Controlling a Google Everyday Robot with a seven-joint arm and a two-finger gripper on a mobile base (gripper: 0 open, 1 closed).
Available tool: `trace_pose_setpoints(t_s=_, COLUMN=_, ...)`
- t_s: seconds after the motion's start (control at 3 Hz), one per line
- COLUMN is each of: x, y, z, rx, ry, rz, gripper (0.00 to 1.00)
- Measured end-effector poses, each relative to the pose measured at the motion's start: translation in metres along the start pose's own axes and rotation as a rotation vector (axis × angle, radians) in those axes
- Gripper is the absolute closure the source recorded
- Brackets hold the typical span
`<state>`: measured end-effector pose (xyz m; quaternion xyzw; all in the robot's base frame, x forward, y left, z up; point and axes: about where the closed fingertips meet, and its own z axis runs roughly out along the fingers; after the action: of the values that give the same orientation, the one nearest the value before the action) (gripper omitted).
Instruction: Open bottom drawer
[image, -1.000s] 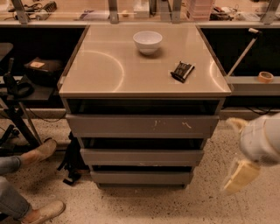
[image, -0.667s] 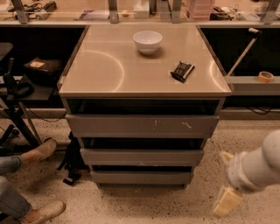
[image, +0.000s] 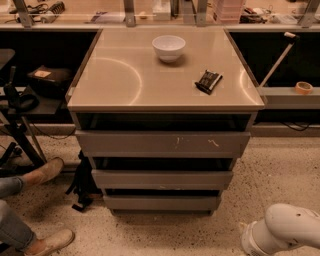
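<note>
The grey cabinet (image: 165, 100) stands in the middle with three flat grey drawer fronts. The bottom drawer (image: 161, 202) is the slimmest front, just above the floor, and it sits flush with the ones above. The mid-sized front (image: 162, 178) and the tall scuffed front (image: 162, 144) are above it. Only a white arm segment (image: 282, 232) shows at the bottom right, low by the floor, to the right of the bottom drawer and apart from it. The gripper itself is out of view below the frame's edge.
A white bowl (image: 168, 47) and a small black object (image: 208, 81) lie on the cabinet top. A person's legs and shoes (image: 47, 171) and a black bag (image: 80, 186) are on the floor at the left. A tape roll (image: 303, 87) sits on a shelf at the right.
The arm has moved almost straight down at the bottom right, and the gripper has dropped out of the frame. The drawers have not moved.
</note>
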<state>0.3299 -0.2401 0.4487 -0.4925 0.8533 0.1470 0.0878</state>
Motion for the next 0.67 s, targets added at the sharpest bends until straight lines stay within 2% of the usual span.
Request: trace_pose_setpoints(t_s=0.67, x=0.005, y=-0.009, z=0.012, rx=0.000, ry=-0.008, rz=0.023, gripper=0.00)
